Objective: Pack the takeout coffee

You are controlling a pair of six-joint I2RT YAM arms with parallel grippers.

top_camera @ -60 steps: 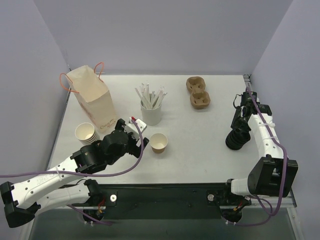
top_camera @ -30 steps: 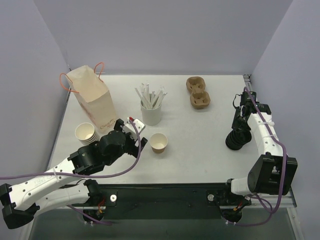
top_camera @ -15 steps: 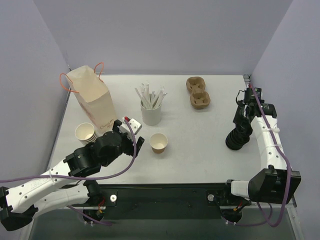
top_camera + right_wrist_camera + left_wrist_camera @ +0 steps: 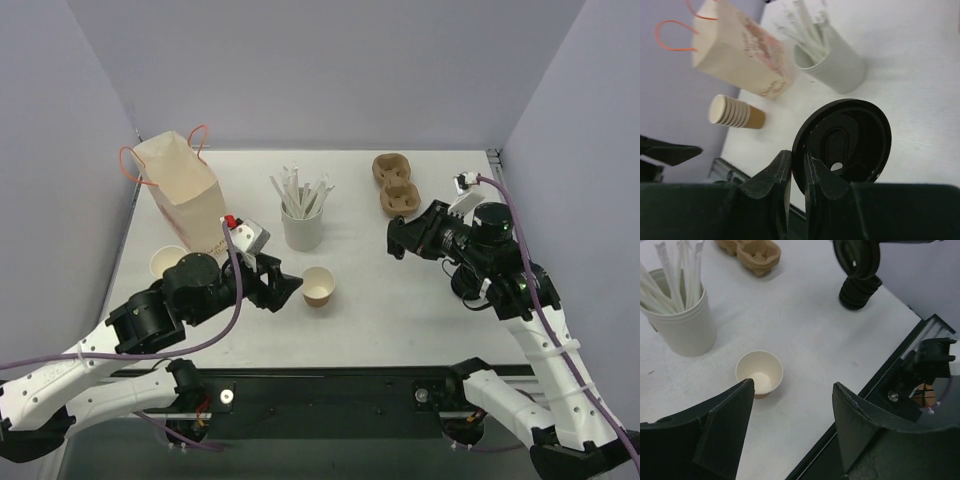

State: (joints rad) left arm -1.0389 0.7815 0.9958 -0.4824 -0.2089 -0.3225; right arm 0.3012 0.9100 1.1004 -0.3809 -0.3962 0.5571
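The table point(image 4: 380, 310) is a plain white slab, closed in on three sides by pale lilac walls point(image 4: 300, 70), with a black rail point(image 4: 330, 385) along its near edge where the two arms are bolted.

The takeout coffee is in two pieces. The small lidless brown paper cup point(image 4: 318, 286) stands upright near the middle of the table, empty as far as I can see. High above it and a little to its left are the left fingers point(image 4: 742, 395), spread wide with nothing in them and not touching it. The round black plastic lid point(image 4: 845, 140) is up in the air on the right side, well apart from the cup. The right fingers point(image 4: 782, 167) are pinched tight on its rim, and it stands on edge.

Behind the cup is a white tumbler of white stirrer sticks point(image 4: 302, 230). At the back left stands a tan paper bag with orange handles point(image 4: 185, 200), with a stack of lidless brown paper cups point(image 4: 165, 262) in front of it, partly behind the left arm. A brown moulded-pulp cup carrier point(image 4: 396, 185) lies at the back right. A stack of loose black lids point(image 4: 857, 290) sits near the right edge, half hidden by the right arm.
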